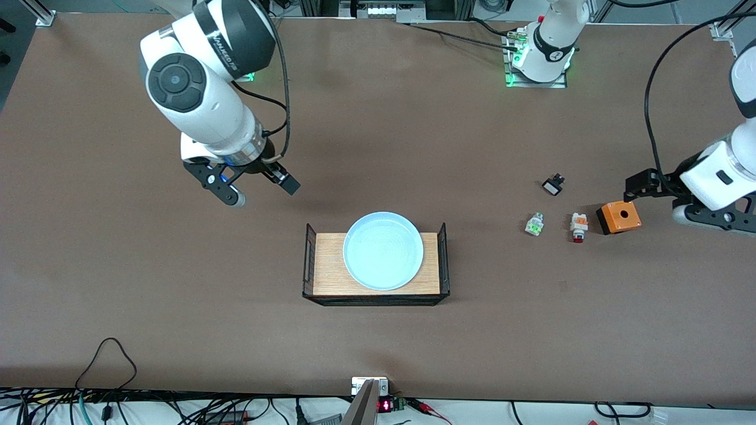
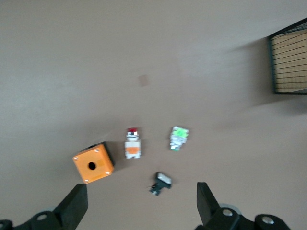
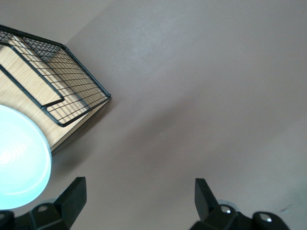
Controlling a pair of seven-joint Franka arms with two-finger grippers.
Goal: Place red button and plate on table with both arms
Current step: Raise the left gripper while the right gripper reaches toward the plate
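Plate (image 1: 383,251) sits on the wooden tray (image 1: 328,277), overhanging one edge, not yet on the table (image 1: 177,330). Red button (image 1: 579,227) lies on the table toward the left arm's end, between the green part (image 1: 534,225) and orange box (image 1: 618,216). Both grippers, right gripper (image 1: 260,192) over bare table and left gripper (image 1: 655,198) over the box, are spread and empty. Risk: crowded parts invite a wrong pick; the shallow rim may slip.

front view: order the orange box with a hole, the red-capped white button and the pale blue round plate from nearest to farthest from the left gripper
1. Orange box with a hole, just beside the open left gripper.
2. Red-capped white button, next along toward the tray.
3. Pale blue round plate, on the wooden tray at mid-table.
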